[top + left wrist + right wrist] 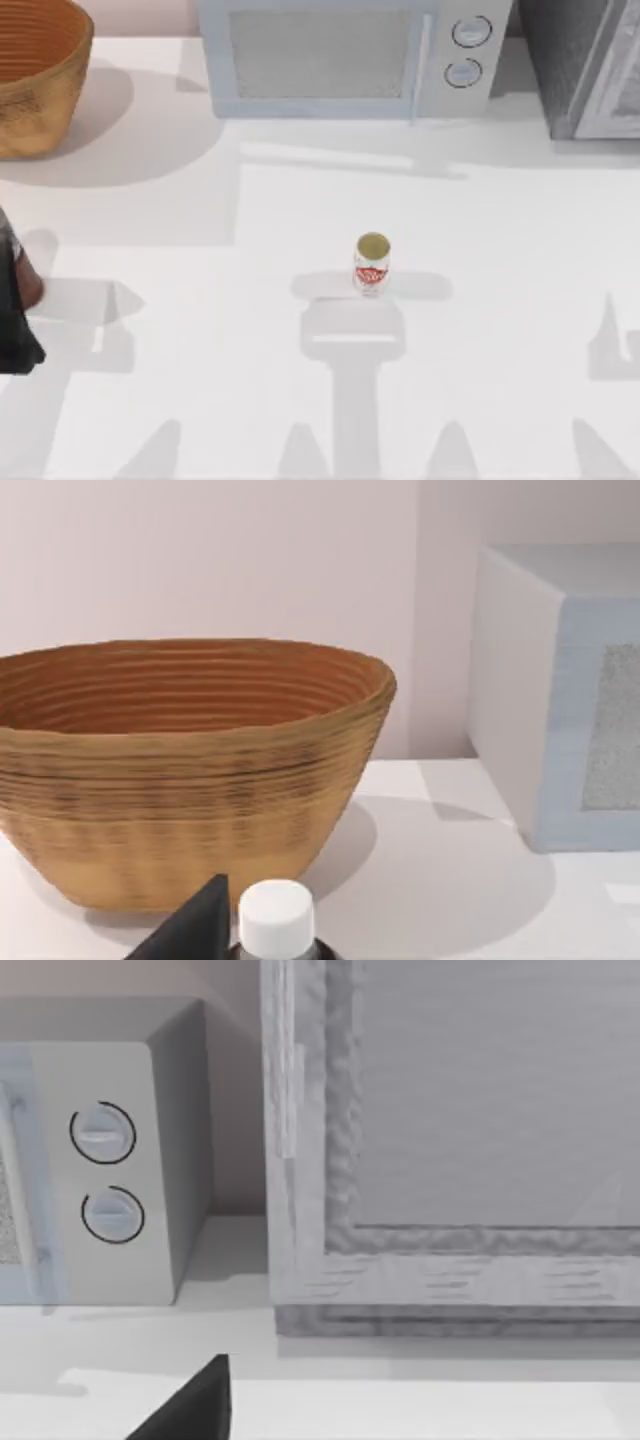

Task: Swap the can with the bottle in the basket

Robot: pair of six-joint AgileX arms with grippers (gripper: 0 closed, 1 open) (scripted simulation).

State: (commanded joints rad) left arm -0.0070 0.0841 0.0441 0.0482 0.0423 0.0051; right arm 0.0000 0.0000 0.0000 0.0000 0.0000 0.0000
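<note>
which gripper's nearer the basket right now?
Left. The left gripper is at the table's left edge below the basket, with the bottle at it. The right gripper faces the grey cabinet, far right of the basket.

The scene is bright and evenly lit, the white table (500,230) near overexposed yet free of glare. Soft-edged grey shadows fall from the basket (35,95) to its right and front, from the microwave (340,55) forward onto the table, and from the can (371,264) as a pale band to both sides. Long arm-shaped shadows stretch up from the near edge; all views are slightly soft, with some edge distortion in the right wrist view.
</note>
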